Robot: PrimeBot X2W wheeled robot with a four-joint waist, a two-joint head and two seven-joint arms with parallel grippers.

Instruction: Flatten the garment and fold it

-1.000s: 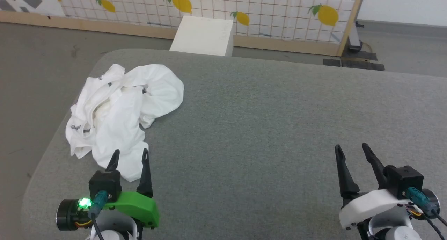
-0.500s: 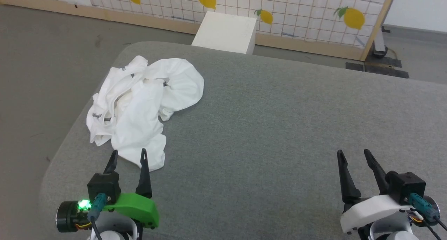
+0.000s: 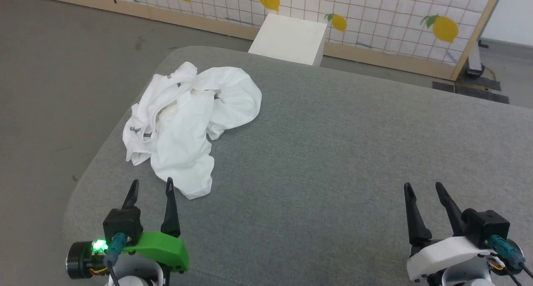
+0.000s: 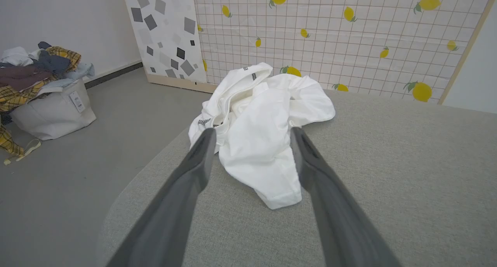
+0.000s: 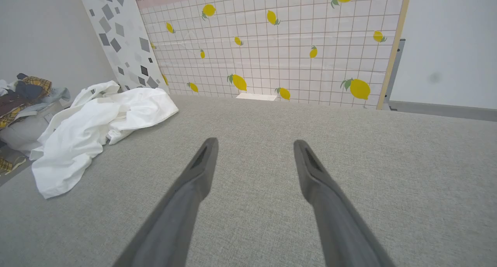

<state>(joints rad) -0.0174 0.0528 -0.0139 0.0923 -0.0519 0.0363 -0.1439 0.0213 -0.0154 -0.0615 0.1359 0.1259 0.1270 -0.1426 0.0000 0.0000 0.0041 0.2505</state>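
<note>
Change: the head view has swung toward the robot's left, so the shirt [image 3: 191, 123] sits nearer mid-picture; the cloth itself has not shifted.
Meaning: judged an aiming step; flattening not yet begun.
Shirt: crumpled white heap on the far-left part of the surface [image 3: 333, 152], close to its left edge, one lobe trailing toward the robot.
Left hand [image 3: 152, 180]: released, empty, just beside that near lobe; no contact evident.
Right hand [image 3: 422, 184]: released, empty, over bare cloth, well apart from the shirt.
Surface: grey woven cover, rounded corner.
Room: grey floor [image 3: 62, 69]; white box [image 3: 291, 38] behind the far edge; lemon screen [image 3: 374, 15]; bag [image 4: 50, 111] piled with clothes.
</note>
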